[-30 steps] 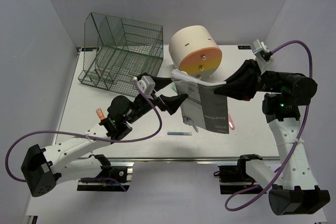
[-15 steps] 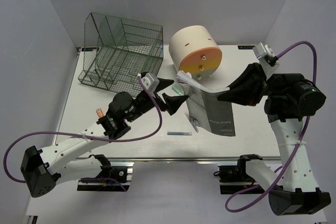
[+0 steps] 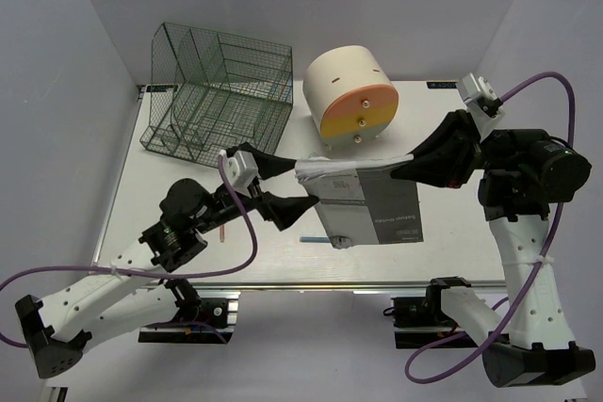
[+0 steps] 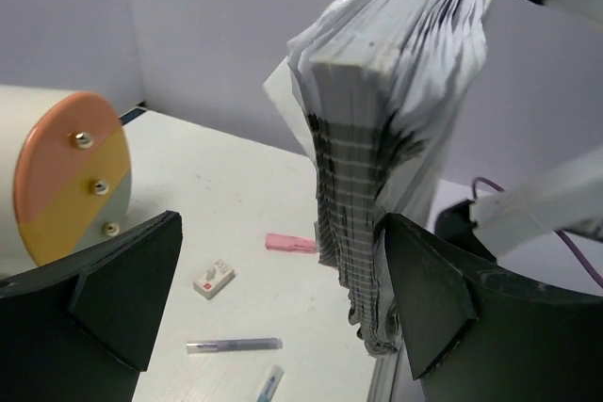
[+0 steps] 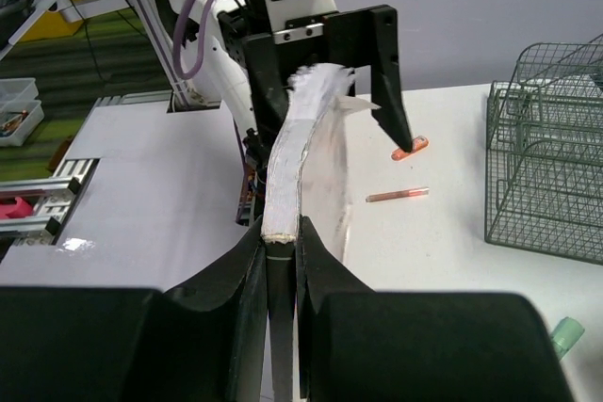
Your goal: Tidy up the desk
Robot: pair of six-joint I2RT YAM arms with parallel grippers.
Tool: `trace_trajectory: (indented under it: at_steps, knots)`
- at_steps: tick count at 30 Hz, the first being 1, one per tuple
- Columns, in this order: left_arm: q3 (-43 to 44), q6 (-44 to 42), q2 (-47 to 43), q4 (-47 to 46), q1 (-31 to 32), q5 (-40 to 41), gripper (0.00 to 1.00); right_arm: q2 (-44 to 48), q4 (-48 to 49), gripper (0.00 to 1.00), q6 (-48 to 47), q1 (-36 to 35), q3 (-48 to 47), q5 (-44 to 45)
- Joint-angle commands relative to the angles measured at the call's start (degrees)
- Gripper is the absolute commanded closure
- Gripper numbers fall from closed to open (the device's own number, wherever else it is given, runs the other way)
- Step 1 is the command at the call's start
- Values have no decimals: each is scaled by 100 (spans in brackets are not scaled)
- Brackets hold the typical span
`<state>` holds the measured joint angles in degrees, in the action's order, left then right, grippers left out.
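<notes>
The right gripper (image 3: 407, 165) is clamped on the right end of a thick book (image 3: 367, 200) held over the middle of the desk (image 3: 452, 233) — its long axis runs left to the left gripper (image 3: 301, 187), whose jaws stand wide apart, straddling the free end.

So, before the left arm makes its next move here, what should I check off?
1. Right pincer shut on the book edge: ok.
2. Left pincer wide open: ok.
3. Book's free end between the left fingers: ok.
4. Book centred in that gap: not ok, it sits close to one finger.
5. Pages held together: not ok, they fan and droop.
6. Book clear of the desk: ok.
</notes>
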<state>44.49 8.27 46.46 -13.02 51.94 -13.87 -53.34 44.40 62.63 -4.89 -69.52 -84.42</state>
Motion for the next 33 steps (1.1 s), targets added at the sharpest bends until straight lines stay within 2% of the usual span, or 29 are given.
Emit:
trace_trajectory:
  at_steps: [1, 6, 11, 15, 20, 23, 27, 33]
  knots:
    - [94, -177, -102, 571, -18, -721, 2, -1, 15, 100, -190, 5, -317, 418]
    - [130, -265, 65, 765, -18, -1741, 2, -45, 366, 100, 46, -4, -378, 313]
    - [34, -326, 39, 818, -18, -1628, 2, -97, 1166, 100, 565, -12, -457, 163]
    - [7, -361, 21, 871, -18, -1076, 2, -203, 1650, 100, 838, -30, -510, 40]
    - [-160, -203, 65, 327, -18, -1047, 2, -396, 2150, 100, 952, -48, -335, -83]
    - [-99, -230, 267, 212, -18, -1074, 2, -484, 2871, 100, 1154, -48, -194, -250]
    - [-107, -343, 312, 54, -18, -1074, 2, -581, 3206, 100, 1050, -65, -150, -513]
    - [-361, -598, -31, -104, -18, -1276, 2, -686, 2979, 100, 270, -74, -168, -979]
